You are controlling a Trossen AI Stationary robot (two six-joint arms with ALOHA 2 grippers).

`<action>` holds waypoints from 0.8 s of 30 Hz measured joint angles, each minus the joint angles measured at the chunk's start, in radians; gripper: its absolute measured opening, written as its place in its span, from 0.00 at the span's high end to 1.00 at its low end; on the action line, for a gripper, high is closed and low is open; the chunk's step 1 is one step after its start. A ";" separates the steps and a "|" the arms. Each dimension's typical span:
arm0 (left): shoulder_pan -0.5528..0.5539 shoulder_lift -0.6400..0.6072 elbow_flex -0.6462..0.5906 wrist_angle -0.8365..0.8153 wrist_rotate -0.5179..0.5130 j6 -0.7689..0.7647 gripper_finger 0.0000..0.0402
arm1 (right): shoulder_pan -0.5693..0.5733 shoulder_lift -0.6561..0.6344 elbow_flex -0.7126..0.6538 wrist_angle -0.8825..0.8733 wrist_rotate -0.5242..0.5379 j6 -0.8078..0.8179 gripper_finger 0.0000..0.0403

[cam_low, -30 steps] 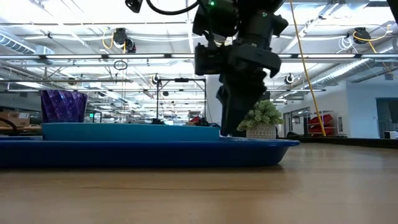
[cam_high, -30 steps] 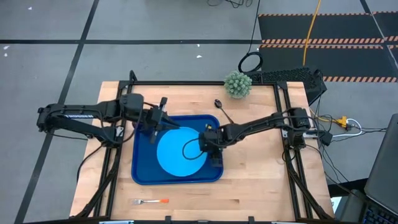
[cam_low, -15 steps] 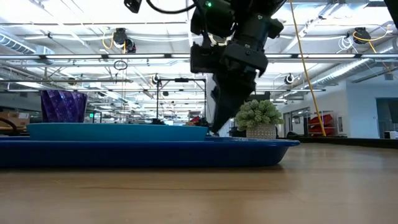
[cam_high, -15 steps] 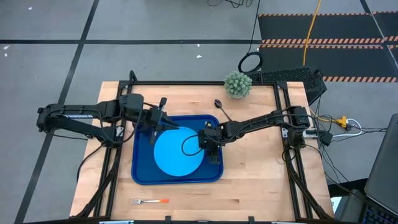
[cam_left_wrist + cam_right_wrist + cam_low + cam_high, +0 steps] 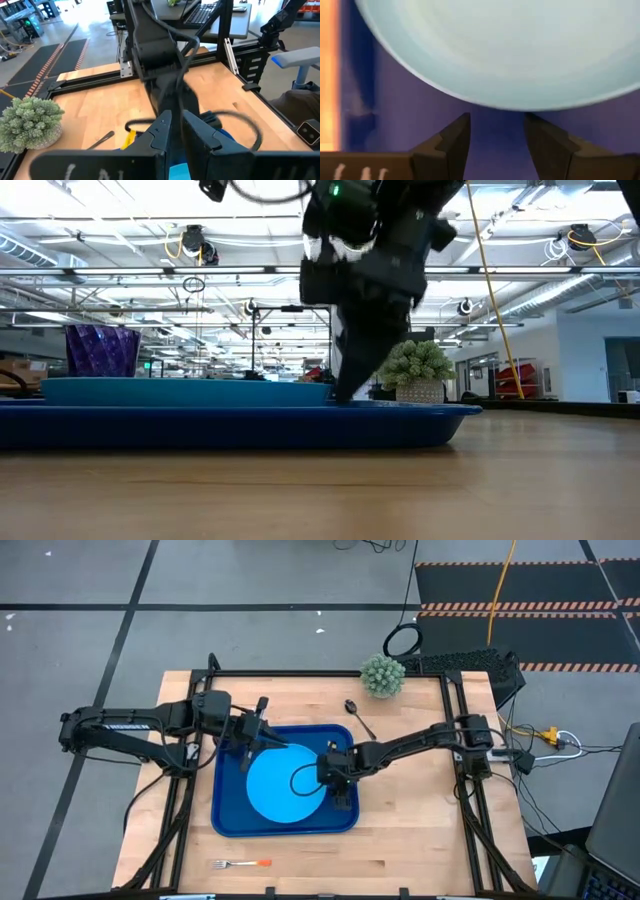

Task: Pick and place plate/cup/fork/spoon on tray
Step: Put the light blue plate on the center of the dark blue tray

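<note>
The light-blue plate lies flat in the dark blue tray at mid table. My right gripper is open and slants down just right of the plate's rim. A strip of tray floor shows ahead of its fingertips. My left gripper hovers over the tray's far left with a narrow gap and nothing between its fingers. The purple cup stands at the tray's left in the low view. The spoon lies beyond the tray. The fork lies near the table's front edge. My right gripper's fingertips stand low at the plate's right edge, one on each side of a bare strip of tray floor. Whether they touch the plate's rim or the tray, I cannot tell.
A small potted plant stands at the table's far edge, right of centre. Bare wood lies right of the tray and along the front, apart from the fork. The tray's raised rim runs around the plate.
The plate has slid a little toward the table's left inside the tray. My right gripper has followed it leftward, tipping a little steeper, its fingers staying apart.
</note>
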 joint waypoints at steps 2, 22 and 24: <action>0.000 0.000 0.000 0.000 0.000 0.000 0.89 | 0.000 0.018 -0.001 0.014 0.000 0.001 0.57; 0.000 0.000 0.000 -0.008 0.000 0.001 0.89 | -0.038 0.005 0.000 -0.048 0.025 -0.020 0.57; 0.000 0.000 0.000 -0.009 0.000 0.003 0.89 | -0.052 -0.015 0.001 -0.107 0.080 -0.038 0.57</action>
